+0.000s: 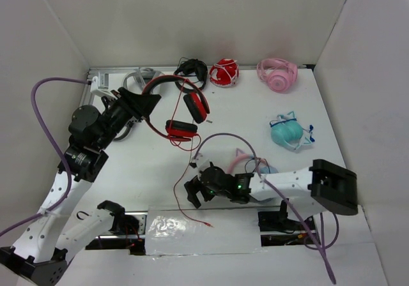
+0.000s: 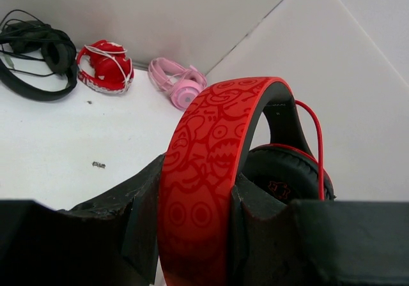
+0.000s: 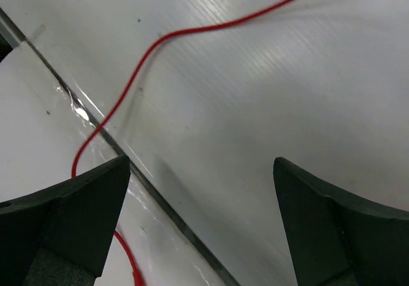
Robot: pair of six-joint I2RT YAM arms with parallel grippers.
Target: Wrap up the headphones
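The red headphones point(image 1: 185, 110) with black ear pads are held by their patterned headband point(image 2: 204, 171) in my left gripper point(image 1: 142, 102), which is shut on it. One ear cup point(image 2: 284, 174) shows behind the fingers. The thin red cable point(image 1: 188, 171) runs from the cups down the table to the near edge. It also shows in the right wrist view point(image 3: 160, 43), curving under the left finger. My right gripper point(image 1: 195, 193) is open and empty, low over the table beside the cable.
At the back stand black headphones point(image 1: 192, 69), a small red bundle with white cord point(image 1: 223, 73) and pink headphones point(image 1: 277, 73). A teal headset point(image 1: 287, 133) lies at the right. A taped clear sheet point(image 1: 192, 232) covers the near edge.
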